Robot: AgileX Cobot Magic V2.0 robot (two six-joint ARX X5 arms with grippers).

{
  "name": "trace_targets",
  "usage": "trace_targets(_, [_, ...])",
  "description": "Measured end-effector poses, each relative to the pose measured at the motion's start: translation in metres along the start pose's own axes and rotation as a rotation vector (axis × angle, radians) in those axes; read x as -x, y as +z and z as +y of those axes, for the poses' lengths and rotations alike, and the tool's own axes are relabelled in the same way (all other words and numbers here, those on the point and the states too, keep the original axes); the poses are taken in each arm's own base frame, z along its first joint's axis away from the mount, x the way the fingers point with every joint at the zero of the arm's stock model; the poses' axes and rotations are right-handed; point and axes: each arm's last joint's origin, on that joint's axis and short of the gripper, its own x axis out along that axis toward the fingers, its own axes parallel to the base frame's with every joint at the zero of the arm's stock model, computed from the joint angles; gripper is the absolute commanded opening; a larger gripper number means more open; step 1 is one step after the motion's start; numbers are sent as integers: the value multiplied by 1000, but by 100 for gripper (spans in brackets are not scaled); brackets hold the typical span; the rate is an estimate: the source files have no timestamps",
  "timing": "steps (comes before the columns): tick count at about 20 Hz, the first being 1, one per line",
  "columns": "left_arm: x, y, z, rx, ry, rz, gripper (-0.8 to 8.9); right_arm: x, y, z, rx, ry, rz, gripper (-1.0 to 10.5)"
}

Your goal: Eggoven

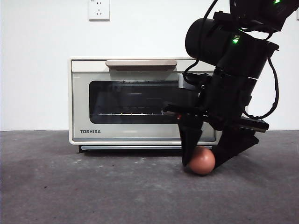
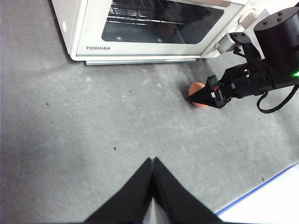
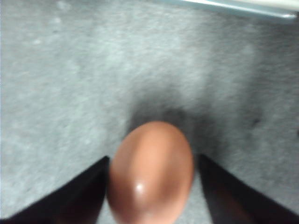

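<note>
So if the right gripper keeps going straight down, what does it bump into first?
The egg already sits between the right gripper's fingers, so the grey table beneath comes first. The fingertips look almost down on it, though the last gap is hard to judge.

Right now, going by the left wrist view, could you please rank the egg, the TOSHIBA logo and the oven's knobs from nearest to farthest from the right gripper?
1. egg, between the right gripper jaws on the table.
2. knobs, on the oven end beside that arm.
3. TOSHIBA logo, at the oven's far front corner.
</note>
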Motion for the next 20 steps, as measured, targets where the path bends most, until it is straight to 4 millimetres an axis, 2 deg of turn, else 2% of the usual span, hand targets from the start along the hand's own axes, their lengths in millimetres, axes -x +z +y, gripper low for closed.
trace_targets(4, [0,1,0,-6,-1,-11,7,0,0,0,1,1,-1,4])
trace_targets(8, [-3,5,2,-6,-1,-12,7,2,0,1,11,17,8,3])
trace_targets(10, [-8,12,4,2,-4,-29,7,12,1,1,25,25,-2,2])
trace_targets(14, [-24,37,5,-16,-58,-83,7,63,2,4,74,70,-101,2])
trace_targets(20, [-75,86,-7,-84,-94,-104,7,150,-16,0,152,139,-277,2])
